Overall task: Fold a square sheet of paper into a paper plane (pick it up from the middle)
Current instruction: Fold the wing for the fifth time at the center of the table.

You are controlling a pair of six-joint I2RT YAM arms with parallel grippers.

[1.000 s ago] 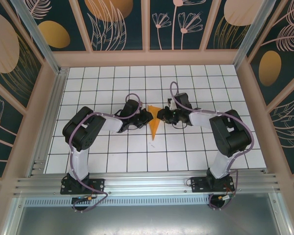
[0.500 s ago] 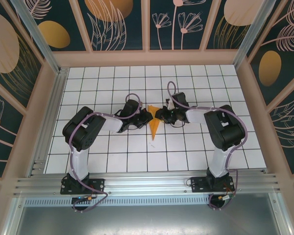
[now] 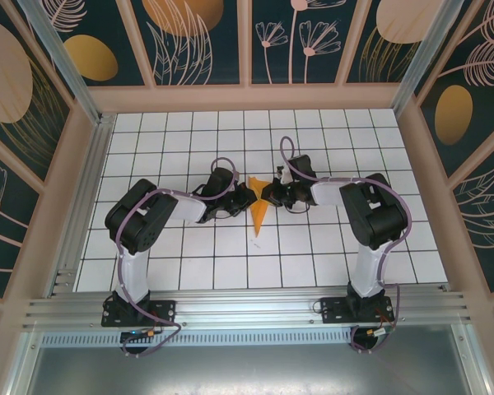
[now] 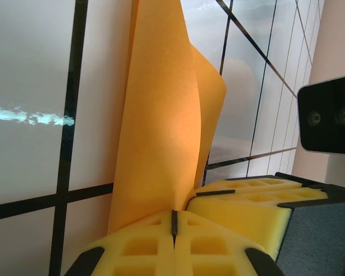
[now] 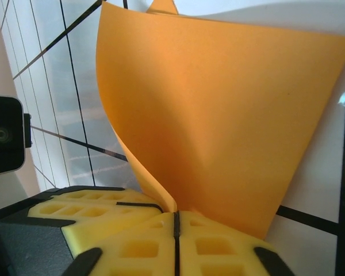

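Observation:
The orange sheet of paper (image 3: 259,211) is folded into a narrow pointed dart, its tip toward the near edge. It lies at the middle of the tiled table between both grippers. My left gripper (image 3: 248,197) pinches its upper left edge and my right gripper (image 3: 269,193) pinches its upper right edge. In the left wrist view the yellow foam fingers (image 4: 138,247) are pressed together, with the paper (image 4: 161,115) rising from their seam. In the right wrist view my fingers (image 5: 218,247) are likewise shut, with the curved paper (image 5: 218,115) coming out of their seam. The two pairs of fingertips touch side by side.
The white tiled table (image 3: 189,140) is fenced by pink wooden walls (image 3: 247,97). An aluminium rail (image 3: 247,309) runs along the near edge. The right arm's elbow (image 3: 375,216) and the left arm's elbow (image 3: 136,218) stand raised on either side.
My right gripper has edged left onto the paper and shut on it, and its elbow has swung leftward. The left gripper and the paper have stayed in place.

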